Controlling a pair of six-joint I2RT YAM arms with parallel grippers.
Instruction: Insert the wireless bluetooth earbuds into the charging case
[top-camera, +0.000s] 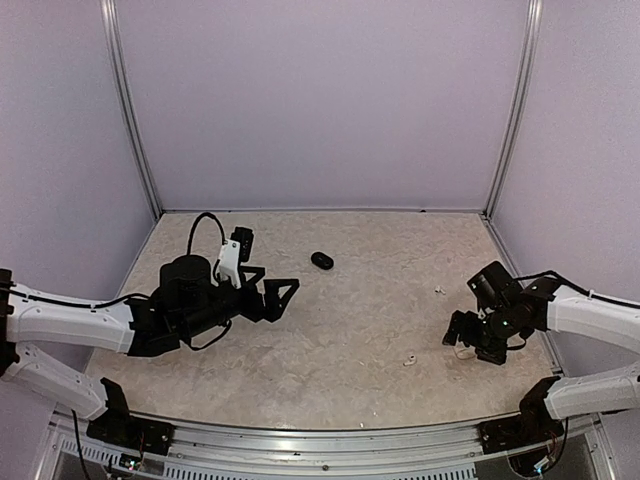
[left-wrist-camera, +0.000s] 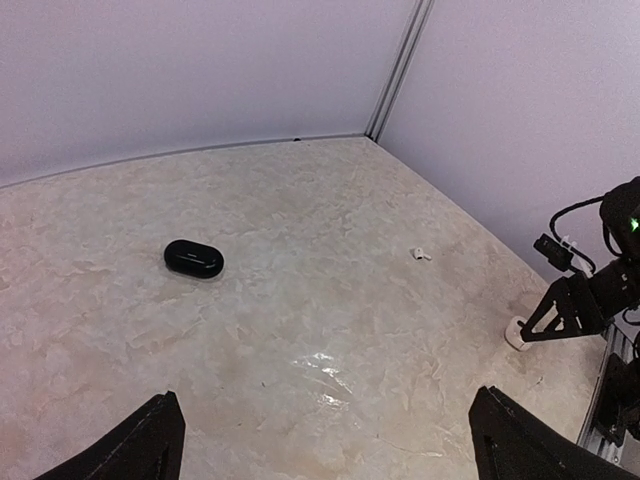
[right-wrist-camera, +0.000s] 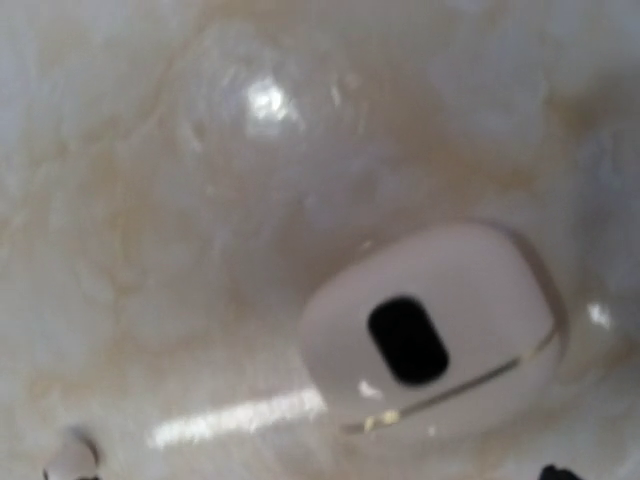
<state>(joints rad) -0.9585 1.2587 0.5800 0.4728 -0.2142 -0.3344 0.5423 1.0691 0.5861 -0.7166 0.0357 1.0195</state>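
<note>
Left jaws gape wide and empty, right jaws stand apart, low over the white case (right-wrist-camera: 432, 335).

Glossy white plastic case (right-wrist-camera: 430, 330), shiny marbled tabletop (top-camera: 350, 320)

I see the black charging case (top-camera: 322, 260) just below the centre of the top view; it is a small glossy oval, lid shut, lying flat and alone; the white charging case (right-wrist-camera: 430, 330) fills the lower right of the right wrist view, rounded, lying flat, with a black oval mark on its upper face and a thin seam near its lower edge, apparently shut; the upper white earbud (top-camera: 440, 291) lies right of centre in the top view; the lower white earbud (top-camera: 409, 360) sits below it, toward the bottom, well apart from the black case.
</note>
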